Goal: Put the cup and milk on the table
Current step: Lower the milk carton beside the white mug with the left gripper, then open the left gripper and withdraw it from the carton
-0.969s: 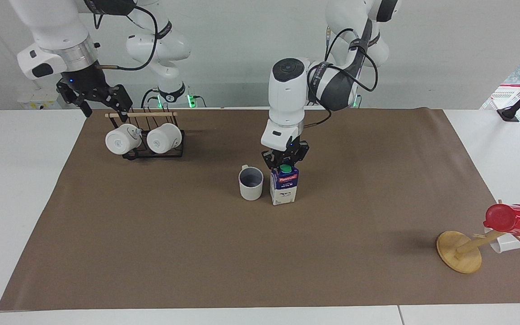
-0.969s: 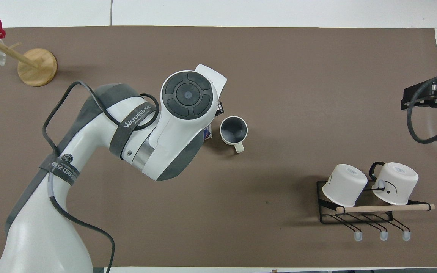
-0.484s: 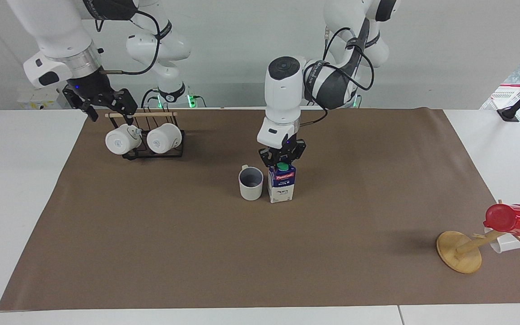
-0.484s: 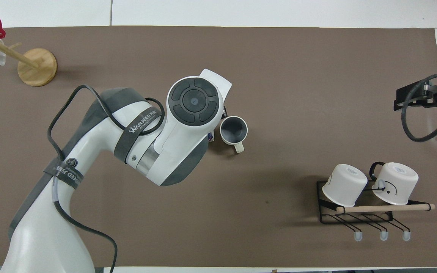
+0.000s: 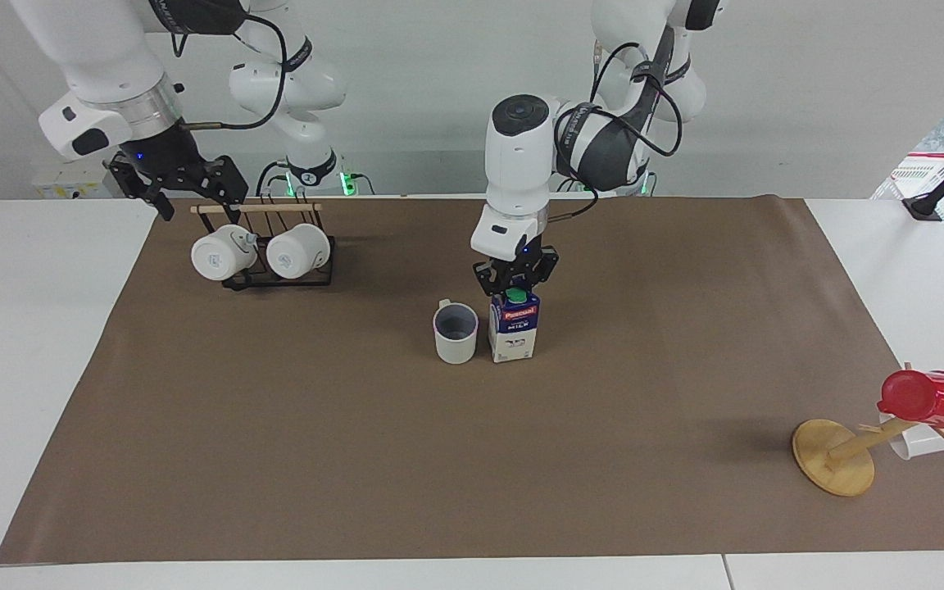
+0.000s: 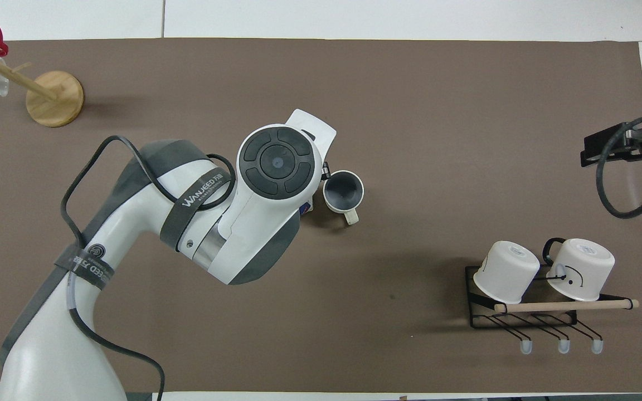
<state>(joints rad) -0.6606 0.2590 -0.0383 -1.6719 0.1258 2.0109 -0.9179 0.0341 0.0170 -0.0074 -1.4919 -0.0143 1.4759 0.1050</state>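
White tabletop (image 5: 46,344) carries a large brown paper sheet (image 5: 357,459) that covers most of its middle. Near the sheet's centre the milk (image 5: 514,327) stands upright on the paper, and the cup (image 5: 456,331) stands upright just beside it, toward the right arm's end, with a narrow gap between the two. The cup's handle points toward the robots.

From its base the left arm bends forward and down over the centre of the sheet, its last link nearly vertical. The left gripper (image 5: 516,283) points straight down at the carton's green cap, its fingers (image 5: 488,288) on either side of the carton's top; whether they clench the carton or stand released cannot be told. In the overhead view the arm's wrist hides almost all of the carton, only a sliver (image 6: 305,206) showing beside the cup (image 6: 343,190).

At the right arm's end, the right gripper (image 5: 187,195) hangs in the air beside the black wire rack (image 5: 279,279), well away from its wooden bar, fingers spread apart and holding nothing. Two white mugs (image 5: 263,254) lie tilted on that rack.

At the left arm's end a wooden peg stand (image 5: 837,455) holds a red cup (image 5: 927,399).
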